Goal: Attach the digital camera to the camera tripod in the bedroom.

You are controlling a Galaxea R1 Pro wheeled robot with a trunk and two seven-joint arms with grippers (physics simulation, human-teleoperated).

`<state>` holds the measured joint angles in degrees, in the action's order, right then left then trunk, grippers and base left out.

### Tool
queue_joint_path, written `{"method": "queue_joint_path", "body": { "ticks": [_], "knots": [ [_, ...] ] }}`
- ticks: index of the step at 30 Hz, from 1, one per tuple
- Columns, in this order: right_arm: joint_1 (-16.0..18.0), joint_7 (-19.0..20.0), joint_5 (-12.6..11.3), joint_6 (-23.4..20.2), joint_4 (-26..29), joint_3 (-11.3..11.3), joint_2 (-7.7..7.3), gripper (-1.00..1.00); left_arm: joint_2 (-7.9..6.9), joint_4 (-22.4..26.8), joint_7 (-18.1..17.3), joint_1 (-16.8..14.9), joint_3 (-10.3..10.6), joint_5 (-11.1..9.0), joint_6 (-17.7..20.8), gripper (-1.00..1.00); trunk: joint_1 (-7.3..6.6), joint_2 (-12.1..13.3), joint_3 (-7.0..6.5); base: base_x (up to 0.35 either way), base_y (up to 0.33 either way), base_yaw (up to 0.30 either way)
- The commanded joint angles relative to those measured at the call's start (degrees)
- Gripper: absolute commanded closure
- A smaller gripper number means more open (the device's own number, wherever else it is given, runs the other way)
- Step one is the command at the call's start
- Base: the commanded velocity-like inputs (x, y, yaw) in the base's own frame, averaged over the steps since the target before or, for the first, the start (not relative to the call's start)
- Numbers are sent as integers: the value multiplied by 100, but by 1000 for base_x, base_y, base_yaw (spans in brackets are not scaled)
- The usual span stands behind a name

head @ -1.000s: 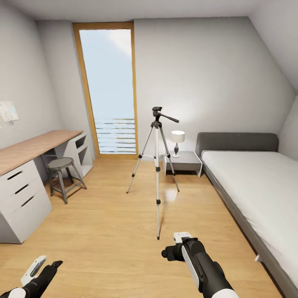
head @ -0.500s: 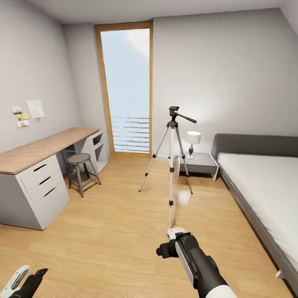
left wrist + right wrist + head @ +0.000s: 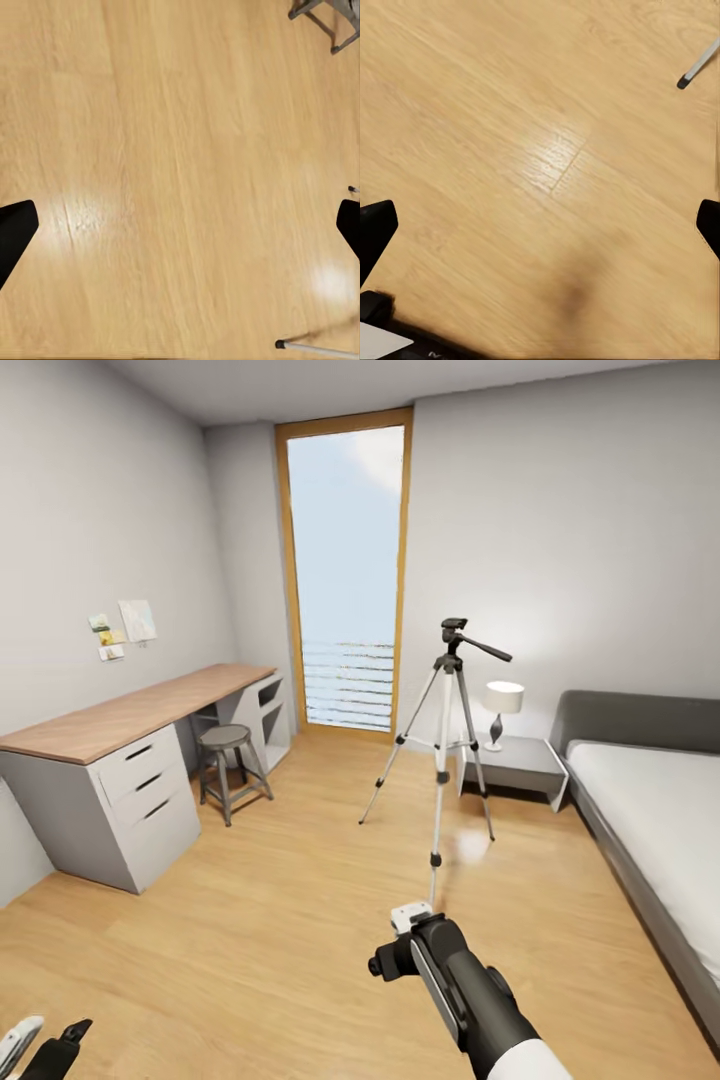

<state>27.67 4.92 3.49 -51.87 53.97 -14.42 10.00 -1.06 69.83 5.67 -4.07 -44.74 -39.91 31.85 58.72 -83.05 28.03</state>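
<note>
Along the left wall of the bedroom, head view: three small papers point(image 3: 120, 628) pinned at mid height. Below them, a wood-topped counter point(image 3: 130, 712) with grey drawers point(image 3: 150, 795), running from mid left toward the window. Just beside its far end, a round grey stool point(image 3: 228, 758) on the light wood floor point(image 3: 250, 920).

Lower left corner: left gripper point(image 3: 35, 1045), black with a white fingertip; the left wrist view has its fingers point(image 3: 15, 232) at opposite edges of the frame, spread wide with nothing between them, bare floor beneath, one tripod foot and the stool's legs near the frame's corners.

Upper centre: tall wood-framed window point(image 3: 348, 575), sky and horizontal slats behind it.

Centre right: camera tripod point(image 3: 440, 760), upright on three thin silver legs spread on the floor, black head with the pan handle angled toward the right. The head carries nothing.

Lower centre: right gripper point(image 3: 400, 945) at the end of the black forearm, just below the tripod's near foot in the frame. The right wrist view shows its fingers point(image 3: 375, 232) spread apart and empty above the floor, one tripod foot near a corner.

Right of the tripod: grey nightstand point(image 3: 515, 765) with a white-shaded lamp point(image 3: 502, 710).

Right edge: grey bed point(image 3: 650, 800) with a white mattress.
</note>
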Motion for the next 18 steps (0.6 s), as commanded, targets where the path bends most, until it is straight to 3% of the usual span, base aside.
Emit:
{"method": "queue_joint_path", "body": {
  "ticks": [1, 2, 6, 13, 14, 15, 18],
  "knots": [
    [4, 45, 36, -67, 14, -22, 0, -100, 12, 13, 109, -3, -5, -63, 32, -100, 1, -3, 7, 96, -302, 178],
    [7, 46, 33, -148, 28, -113, 0, -100, 42, 17, 318, 0, -6, -71, 32, -100, 1, -3, 7, 100, -313, 206],
    [10, 40, 44, -211, 41, -295, 0, -100, 91, 26, 592, 10, -14, -75, 26, -100, 1, -3, 7, 97, -291, 240],
    [10, 0, 52, -210, 43, -365, 0, -100, 103, 74, 665, 11, -139, -129, 38, -100, 1, -3, 7, 43, -118, 282],
    [10, -25, 50, -210, 43, -376, 0, -100, 104, 97, 723, 11, -307, -274, 94, -100, 1, -3, 7, 13, -35, 290],
    [10, -25, 50, -210, 43, -376, 0, -100, 104, 97, 723, 11, -307, -274, 94, -100, 1, -3, 7, 13, -35, 290],
    [10, -50, 48, -210, 43, -387, 0, -100, 104, 191, 861, 12, -562, -654, 286, -100, 1, -3, 7, 8, -23, 293]
  ]
}}
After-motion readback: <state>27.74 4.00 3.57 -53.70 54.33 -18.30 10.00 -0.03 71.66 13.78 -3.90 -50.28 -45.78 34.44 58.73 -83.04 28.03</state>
